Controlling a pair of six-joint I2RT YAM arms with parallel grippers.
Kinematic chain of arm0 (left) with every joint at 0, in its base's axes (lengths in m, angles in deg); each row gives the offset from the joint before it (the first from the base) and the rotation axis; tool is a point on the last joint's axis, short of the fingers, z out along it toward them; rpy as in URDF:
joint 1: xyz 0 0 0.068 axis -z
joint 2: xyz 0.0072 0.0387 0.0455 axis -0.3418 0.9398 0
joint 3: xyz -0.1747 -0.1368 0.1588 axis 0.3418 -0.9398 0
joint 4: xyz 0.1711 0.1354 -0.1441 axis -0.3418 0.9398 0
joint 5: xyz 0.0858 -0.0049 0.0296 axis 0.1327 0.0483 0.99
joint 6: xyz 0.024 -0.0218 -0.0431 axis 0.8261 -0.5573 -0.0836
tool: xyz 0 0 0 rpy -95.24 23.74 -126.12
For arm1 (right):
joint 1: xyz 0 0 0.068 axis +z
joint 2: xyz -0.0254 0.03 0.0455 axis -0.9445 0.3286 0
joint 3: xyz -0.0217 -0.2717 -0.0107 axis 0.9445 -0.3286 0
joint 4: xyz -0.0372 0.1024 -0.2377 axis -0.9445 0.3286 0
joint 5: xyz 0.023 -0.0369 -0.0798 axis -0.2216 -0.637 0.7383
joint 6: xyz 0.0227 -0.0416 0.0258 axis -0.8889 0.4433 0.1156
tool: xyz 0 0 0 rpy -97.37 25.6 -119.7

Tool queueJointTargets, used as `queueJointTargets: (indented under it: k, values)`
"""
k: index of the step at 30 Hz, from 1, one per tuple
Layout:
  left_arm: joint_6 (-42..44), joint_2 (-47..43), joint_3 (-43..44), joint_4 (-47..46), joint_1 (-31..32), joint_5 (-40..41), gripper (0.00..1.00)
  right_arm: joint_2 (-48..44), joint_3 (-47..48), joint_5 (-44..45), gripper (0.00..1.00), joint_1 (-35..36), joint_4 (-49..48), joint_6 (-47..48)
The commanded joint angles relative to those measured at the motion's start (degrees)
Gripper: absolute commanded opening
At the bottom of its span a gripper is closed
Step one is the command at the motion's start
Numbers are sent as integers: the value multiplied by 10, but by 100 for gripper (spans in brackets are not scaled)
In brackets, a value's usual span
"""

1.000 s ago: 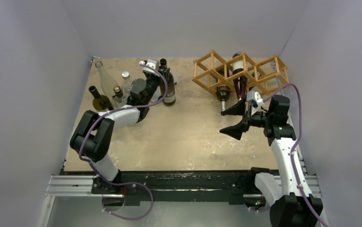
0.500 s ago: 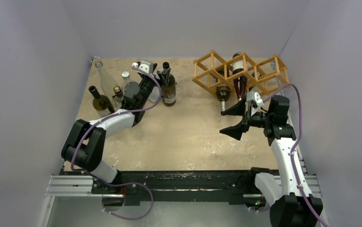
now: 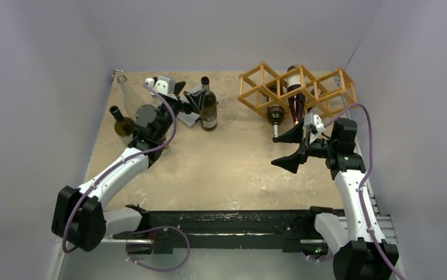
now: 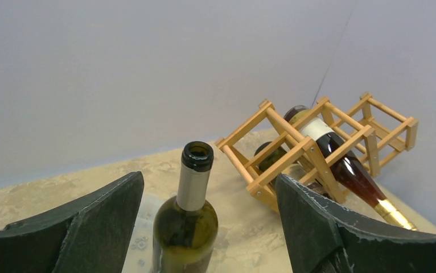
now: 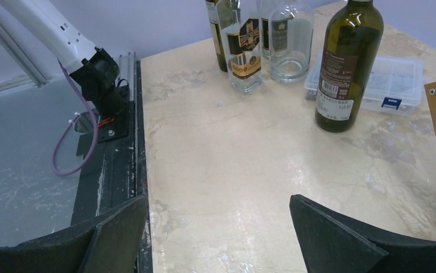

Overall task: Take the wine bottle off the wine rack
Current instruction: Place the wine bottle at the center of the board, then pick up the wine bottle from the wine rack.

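The wooden wine rack stands at the back right, also seen in the left wrist view. A dark red wine bottle with a white label lies in it, neck pointing to the front. A second dark bottle lies in a lower cell. A green wine bottle stands upright on the table, just ahead of the spread fingers of my left gripper. My right gripper hovers open in front of the rack, holding nothing.
Several upright bottles cluster at the back left behind my left arm. A clear plastic compartment box lies beside the green bottle. Walls close the table on three sides. The black base rail runs along the near edge.
My left gripper has opened off the green bottle and drawn back to the left, its arm swinging outward. The bottle stays standing. The right arm has not moved.
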Motion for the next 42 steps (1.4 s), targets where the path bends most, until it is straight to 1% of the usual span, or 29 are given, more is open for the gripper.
queueJointTargets:
  k: [1,7,11,15,17,22,26,28,31,35,38,42]
  values:
    - [-44,-66,19,141,-6,-22,87,1,26,10,99,-3,12,20]
    - [-70,-136,26,255,-6,-41,95,1,26,18,99,-3,22,33]
    - [-92,-173,35,330,-6,-73,96,0,27,28,99,-4,31,44]
    - [-125,-218,29,398,-6,-78,98,0,28,35,99,-9,39,55]
    - [-139,-248,14,433,-6,-76,99,0,29,41,99,-13,41,58]
    - [-161,-322,-34,477,-6,-88,100,1,33,61,99,-22,44,61]
    - [-173,-373,-74,495,-6,-115,100,2,49,113,99,-22,56,58]
    - [-179,-391,-85,519,-6,-119,100,7,66,142,99,-22,79,66]
    - [-159,-408,-81,578,-6,-124,100,21,105,191,99,-22,142,109]
    - [-100,-417,-60,652,-6,-138,100,47,154,226,99,-22,181,117]
    - [-72,-417,-62,673,-6,-151,100,70,187,248,99,-22,192,102]
    - [-64,-410,-52,683,-6,-169,100,96,225,283,99,-22,196,84]
